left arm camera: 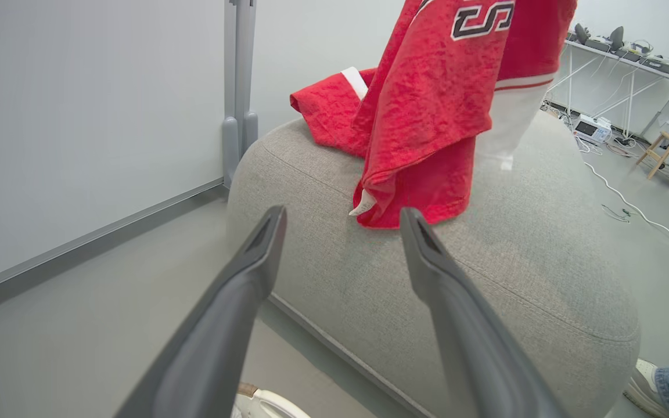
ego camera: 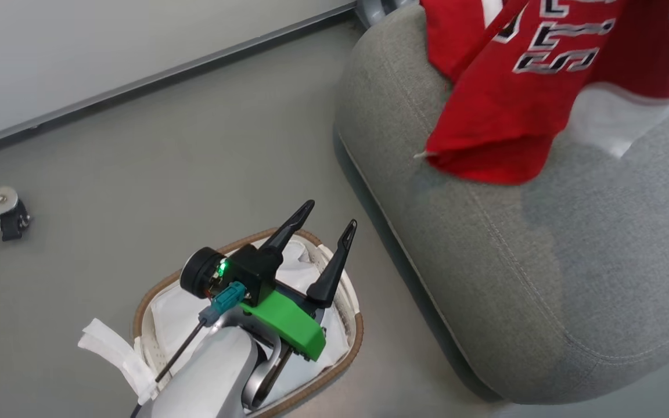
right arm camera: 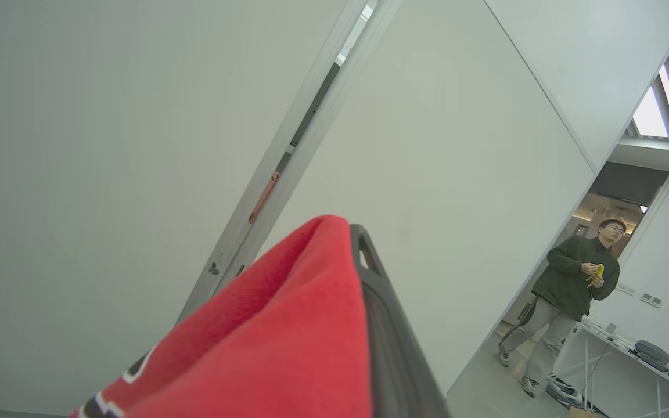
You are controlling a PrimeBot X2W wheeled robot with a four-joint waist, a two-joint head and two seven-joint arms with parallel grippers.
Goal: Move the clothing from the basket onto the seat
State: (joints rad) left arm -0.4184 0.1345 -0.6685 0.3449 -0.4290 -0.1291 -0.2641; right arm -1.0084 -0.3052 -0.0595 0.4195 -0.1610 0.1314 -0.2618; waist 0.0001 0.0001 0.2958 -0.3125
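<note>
A: Progress?
B: Striped part of jersey lay on seat (ego camera: 543, 278), top centre of left wrist view. Jersey (ego camera: 509, 104) hung over seat, R gripper (right arm camera: 351, 232) clamped on it.
A: Remaining?
B: Release jersey, I'd judge. L gripper (ego camera: 331, 213) spread, empty, above basket (ego camera: 358, 331), lower left.

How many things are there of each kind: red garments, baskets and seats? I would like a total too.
red garment: 1, the lettered jersey
basket: 1
seat: 1
Total: 3
</note>
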